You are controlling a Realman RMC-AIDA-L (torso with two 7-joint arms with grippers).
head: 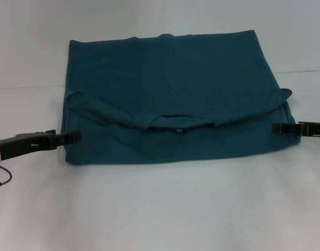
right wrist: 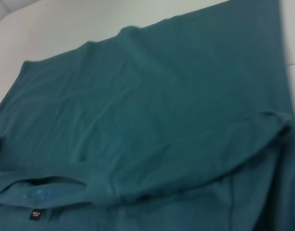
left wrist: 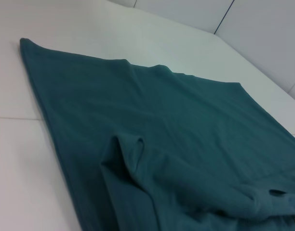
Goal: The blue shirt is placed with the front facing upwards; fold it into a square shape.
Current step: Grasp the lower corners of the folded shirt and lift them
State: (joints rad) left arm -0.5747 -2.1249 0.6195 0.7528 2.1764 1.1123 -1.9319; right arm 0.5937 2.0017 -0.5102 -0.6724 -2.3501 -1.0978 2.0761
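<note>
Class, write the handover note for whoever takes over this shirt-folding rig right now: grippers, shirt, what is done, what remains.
Left gripper: low at the blue shirt's left edge.
Right gripper: low at its right edge.
Shirt: on the white table, already folded once across into a wide rectangle, collar and small dark label showing along the fold line, sleeves tucked in.
Left to do: it is wider than deep, so probably fold the sides in to make a square.

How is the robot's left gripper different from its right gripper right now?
The left gripper hovers over the blue shirt at its left edge; the right gripper sits at the shirt's right edge.
More of the left arm shows, including a grey part and a cable; the right shows only a short black piece.
Both are black, low over the white table, pointing inward at the shirt.
</note>
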